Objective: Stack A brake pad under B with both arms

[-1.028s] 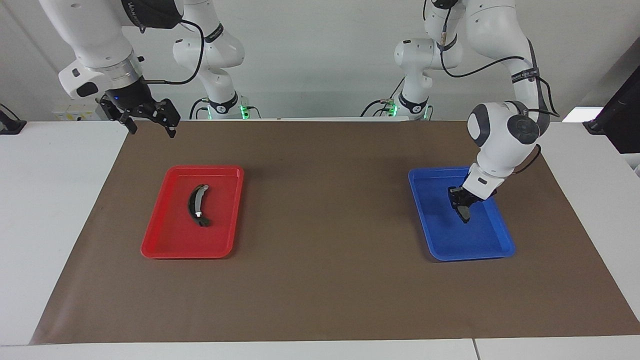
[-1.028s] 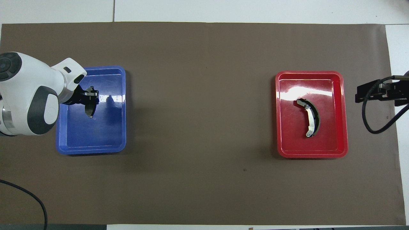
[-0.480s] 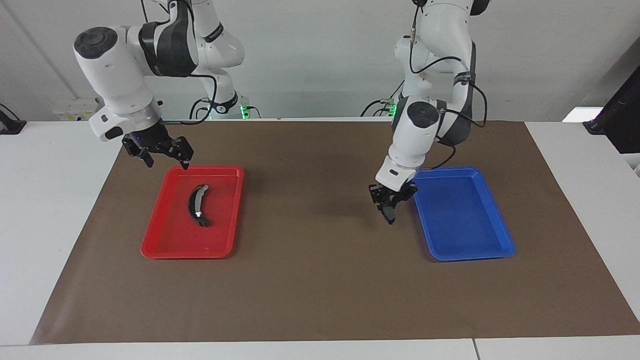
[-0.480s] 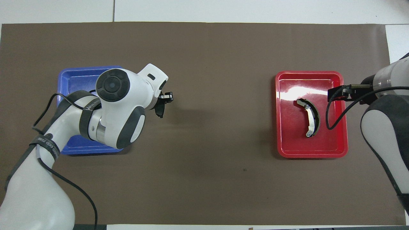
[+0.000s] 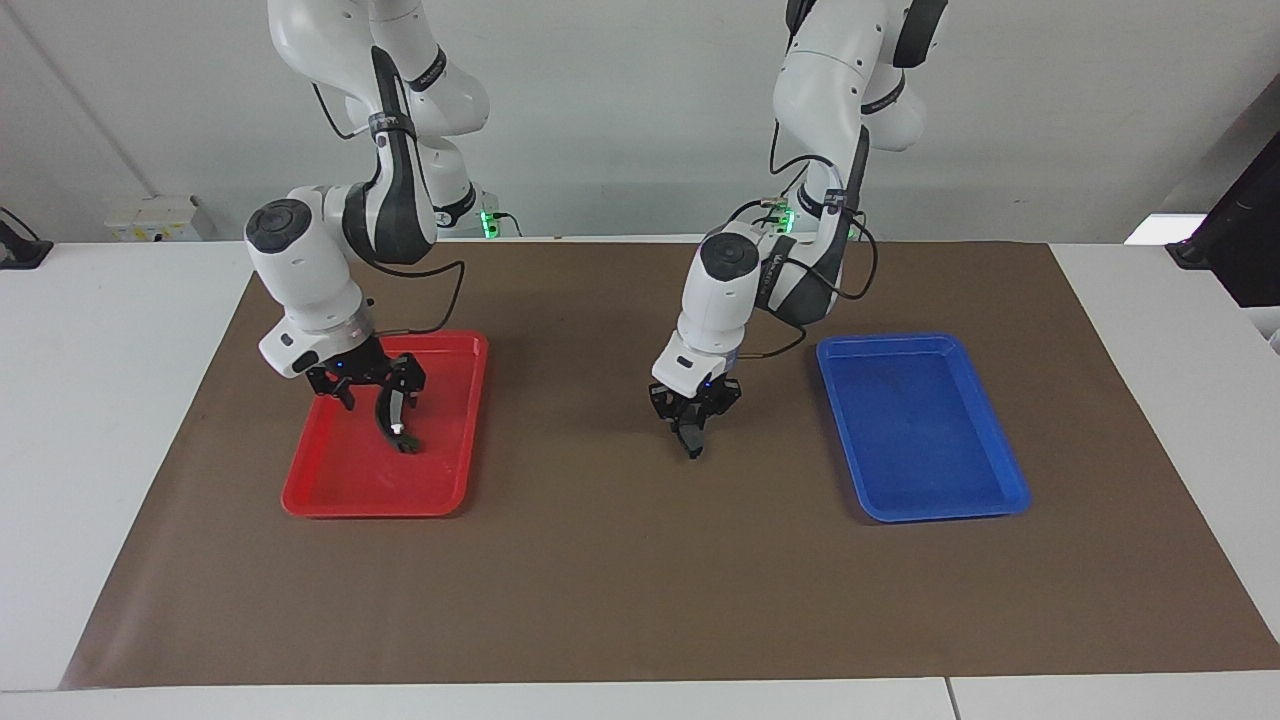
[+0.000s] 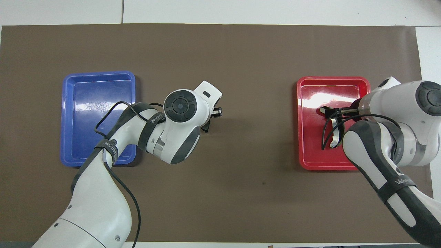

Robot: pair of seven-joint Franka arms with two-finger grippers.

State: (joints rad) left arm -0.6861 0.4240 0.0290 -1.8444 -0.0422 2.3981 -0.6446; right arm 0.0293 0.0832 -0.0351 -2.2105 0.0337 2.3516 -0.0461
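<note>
Facing view: left gripper (image 5: 694,418) hangs over bare brown mat (image 5: 640,560) between the two trays, pinching the short brake pad (image 5: 691,438), which points down w/ its tip close to the mat. Right gripper (image 5: 366,385) is low in the red tray (image 5: 330,490), fingers spread either side of the upper end of the long crescent brake piece (image 5: 392,420), which lies flat in that tray. Blue tray (image 5: 930,480) sits toward the left arm's end, near the held pad.

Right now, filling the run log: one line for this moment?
left gripper: holds short brake pad over mat | right gripper: open around long brake piece, red tray
</note>
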